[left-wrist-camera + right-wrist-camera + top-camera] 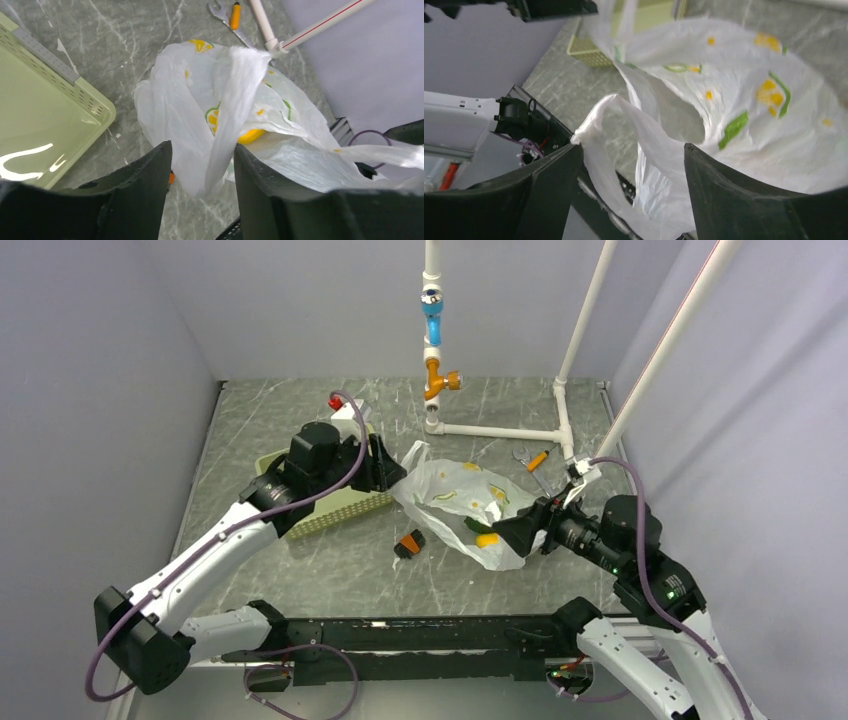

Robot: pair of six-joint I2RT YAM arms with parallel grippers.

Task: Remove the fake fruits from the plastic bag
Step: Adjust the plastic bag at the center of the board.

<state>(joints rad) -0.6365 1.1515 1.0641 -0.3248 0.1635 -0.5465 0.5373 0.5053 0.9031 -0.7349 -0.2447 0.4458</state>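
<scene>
The plastic bag (455,490), white with citrus prints, lies crumpled mid-table. A yellow fake fruit (487,539) and a dark green one (471,525) show through its near end; the yellow one also shows in the left wrist view (250,135). The other fruits are hidden. My left gripper (396,472) is at the bag's far left corner, jaws apart, with a twisted strip of the bag (175,100) hanging between them (202,147). My right gripper (521,530) is at the bag's near right end, jaws wide apart around a loop handle (634,147) of the bag (744,65).
A pale green lattice basket (335,510) stands under the left arm, left of the bag. A small orange-and-black brush (408,543) lies in front of the bag. A wrench and an orange-handled tool (535,460) lie behind it, by a white pipe frame (500,430).
</scene>
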